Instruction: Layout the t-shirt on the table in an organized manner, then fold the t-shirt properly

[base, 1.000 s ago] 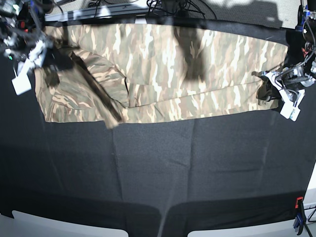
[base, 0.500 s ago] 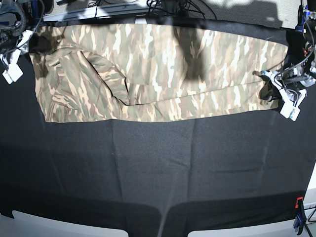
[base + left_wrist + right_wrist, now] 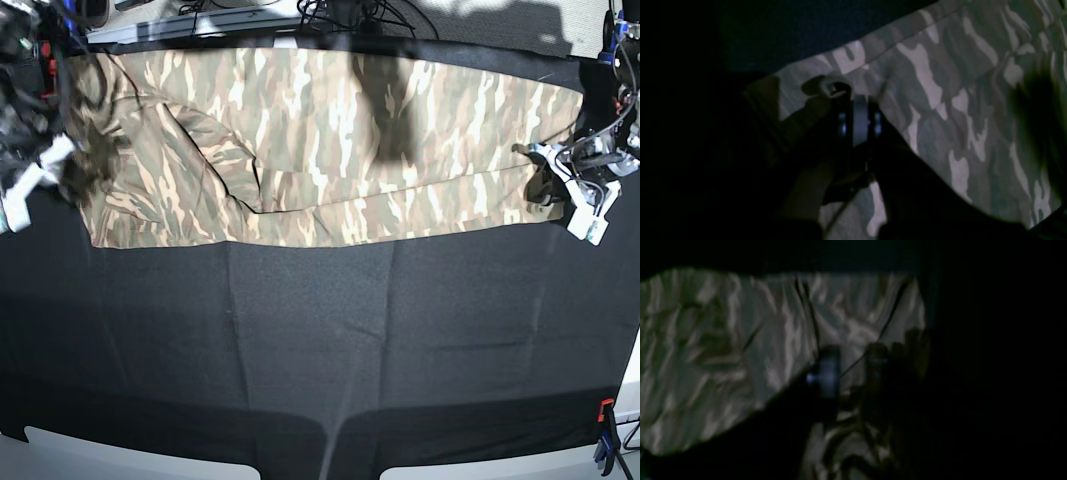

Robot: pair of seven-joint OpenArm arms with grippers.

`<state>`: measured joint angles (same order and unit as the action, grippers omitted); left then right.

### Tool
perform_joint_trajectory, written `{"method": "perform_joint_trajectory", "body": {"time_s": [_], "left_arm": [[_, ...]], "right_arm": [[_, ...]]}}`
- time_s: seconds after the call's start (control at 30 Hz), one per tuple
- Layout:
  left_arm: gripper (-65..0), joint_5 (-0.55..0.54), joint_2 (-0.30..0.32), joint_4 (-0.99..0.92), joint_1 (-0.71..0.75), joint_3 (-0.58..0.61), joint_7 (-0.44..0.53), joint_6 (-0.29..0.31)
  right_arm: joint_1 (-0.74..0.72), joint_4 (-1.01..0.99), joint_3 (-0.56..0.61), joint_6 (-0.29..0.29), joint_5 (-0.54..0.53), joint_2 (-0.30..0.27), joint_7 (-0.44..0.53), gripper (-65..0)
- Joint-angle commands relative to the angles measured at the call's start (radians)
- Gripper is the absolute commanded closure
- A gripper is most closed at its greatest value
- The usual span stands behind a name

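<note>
Jaws of my left gripper [image 3: 548, 187] clench the shirt [image 3: 330, 140] hem at 3 o'clock; my right gripper [image 3: 853, 373] hangs parted over the shirt at 9.

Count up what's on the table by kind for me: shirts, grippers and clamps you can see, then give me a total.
Camouflage t-shirt: 1
Grippers: 2, the left gripper and the right gripper
Orange clamp on the table edge: 1
Total: 4
</note>
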<state>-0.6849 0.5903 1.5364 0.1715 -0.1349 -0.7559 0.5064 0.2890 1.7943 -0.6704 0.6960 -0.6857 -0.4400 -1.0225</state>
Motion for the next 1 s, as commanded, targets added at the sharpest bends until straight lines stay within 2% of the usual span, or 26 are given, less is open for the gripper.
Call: {"method": "perform_joint_trajectory", "body": {"time_s": [0.0,0.07,0.2,0.43,0.6,0.73,0.87,0.97], "left_arm": [[0.0,-0.016,0.019,0.017,-0.011,-0.01,0.024,0.007],[0.0,-0.016,0.019,0.017,-0.011,-0.01,0.024,0.007],[0.0,-0.016,0.019,0.017,-0.011,-0.01,0.024,0.007],[0.0,-0.023,0.019,0.017,-0.011,-0.01,0.024,0.007],[0.0,-0.023,0.019,0.017,-0.011,-0.01,0.023,0.007],[0.0,-0.023,0.019,0.017,-0.011,-0.01,0.023,0.007],[0.0,-0.023,0.019,0.017,-0.011,-0.01,0.024,0.007],[0.0,-0.023,0.019,0.017,-0.011,-0.01,0.023,0.007]], "right_arm": [[-0.026,0.009,-0.01,0.002,0.026,-0.005,0.039,-25.8],[-0.053,0.002,-0.009,0.002,0.078,0.021,0.063,-27.6],[-0.101,-0.039,0.034,0.002,0.085,0.043,0.055,-27.5],[-0.225,-0.202,0.243,0.002,0.16,0.044,0.055,-27.5],[-0.324,-0.356,0.375,0.002,0.159,0.045,0.047,-27.4],[-0.353,-0.398,0.46,0.002,0.146,0.045,-0.038,-27.4],[-0.355,-0.378,0.488,0.002,0.097,0.044,-0.067,-27.3],[-0.355,-0.349,0.488,0.002,0.072,0.044,-0.068,-21.8]]}}
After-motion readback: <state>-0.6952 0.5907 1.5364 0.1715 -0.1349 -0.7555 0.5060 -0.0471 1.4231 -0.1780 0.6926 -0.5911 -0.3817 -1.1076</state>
